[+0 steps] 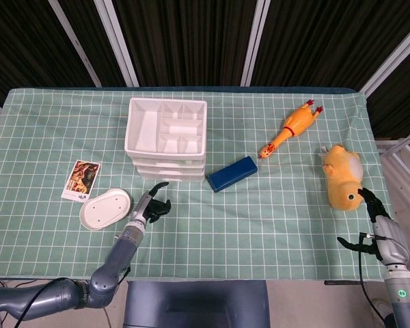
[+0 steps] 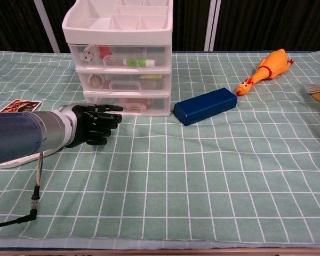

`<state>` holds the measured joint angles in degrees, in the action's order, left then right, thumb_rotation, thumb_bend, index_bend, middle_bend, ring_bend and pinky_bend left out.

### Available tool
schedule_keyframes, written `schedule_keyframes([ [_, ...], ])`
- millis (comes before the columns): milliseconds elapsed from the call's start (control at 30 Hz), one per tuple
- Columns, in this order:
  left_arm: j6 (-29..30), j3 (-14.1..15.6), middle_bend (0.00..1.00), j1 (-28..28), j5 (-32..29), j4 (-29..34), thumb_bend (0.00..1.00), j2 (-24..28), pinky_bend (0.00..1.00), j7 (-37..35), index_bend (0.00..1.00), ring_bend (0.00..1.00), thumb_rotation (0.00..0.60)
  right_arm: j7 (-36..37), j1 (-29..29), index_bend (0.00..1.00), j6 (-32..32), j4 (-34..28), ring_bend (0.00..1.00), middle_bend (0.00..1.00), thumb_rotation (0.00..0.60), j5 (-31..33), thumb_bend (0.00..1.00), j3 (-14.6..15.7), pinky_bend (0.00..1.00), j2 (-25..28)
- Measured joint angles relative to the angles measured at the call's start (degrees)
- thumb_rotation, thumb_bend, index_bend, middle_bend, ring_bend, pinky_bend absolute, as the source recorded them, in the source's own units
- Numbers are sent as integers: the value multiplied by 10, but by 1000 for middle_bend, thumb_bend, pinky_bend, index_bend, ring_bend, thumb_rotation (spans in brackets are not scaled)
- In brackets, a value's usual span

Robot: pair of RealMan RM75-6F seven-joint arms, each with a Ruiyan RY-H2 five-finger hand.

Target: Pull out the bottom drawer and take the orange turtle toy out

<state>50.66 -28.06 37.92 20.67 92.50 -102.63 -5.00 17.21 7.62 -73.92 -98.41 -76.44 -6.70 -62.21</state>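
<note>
Three stacked drawers make up the white organizer (image 2: pixel 122 58), and I see the bottom drawer (image 2: pixel 127 104) fully pushed in, flush with the two above it. Through its clear front I make out pink-orange shapes, but I cannot tell whether one of them is the orange turtle toy. The organizer stands well in from the cloth's far edge, with bare green checked tablecloth (image 2: pixel 202 181) in front of it all the way to the near edge.

Just to the organizer's right lies a blue box (image 2: pixel 205 105), close to the drawer's corner without touching it. Further right are a rubber chicken (image 1: pixel 292 127) and a yellow plush (image 1: pixel 342 178). Left of the organizer sit a white oval lid (image 1: pixel 105 209) and a picture card (image 1: pixel 81 180).

My left hand (image 2: pixel 93 125) sits low over the cloth, in front of the organizer's left corner, fingers loosely curled and pointing toward the bottom drawer, holding nothing and not touching the handle. My right hand (image 1: pixel 377 224) hovers over the cloth's right edge, far from the organizer, fingers spread and empty.
</note>
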Motion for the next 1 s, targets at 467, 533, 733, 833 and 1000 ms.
schedule_keyframes([
  [467, -57, -36, 1000, 28, -60, -59, 584, -26, 1000, -51, 131, 1000, 600, 4, 0, 0, 2, -1, 0, 0, 600, 2, 105, 0, 185, 1],
  [533, -62, -40, 1000, 32, -64, -65, 584, -29, 1000, -58, 131, 1000, 600, 5, 0, 0, 3, -1, 0, 0, 600, 2, 104, 0, 185, 1],
  [733, -78, -52, 1000, 42, -72, -87, 584, -37, 1000, -77, 131, 1000, 600, 7, 0, 0, 4, -2, 0, 0, 600, 4, 104, -1, 184, 2],
  [833, -81, -49, 1000, 45, -69, -96, 584, -42, 1000, -82, 131, 1000, 600, 8, 1, 0, 4, -2, 0, 0, 600, 4, 105, -1, 185, 2],
  [1000, -88, -47, 1000, 49, -66, -114, 584, -51, 1000, -92, 132, 1000, 600, 9, 1, 0, 4, -2, 0, 0, 600, 4, 104, -2, 184, 2],
])
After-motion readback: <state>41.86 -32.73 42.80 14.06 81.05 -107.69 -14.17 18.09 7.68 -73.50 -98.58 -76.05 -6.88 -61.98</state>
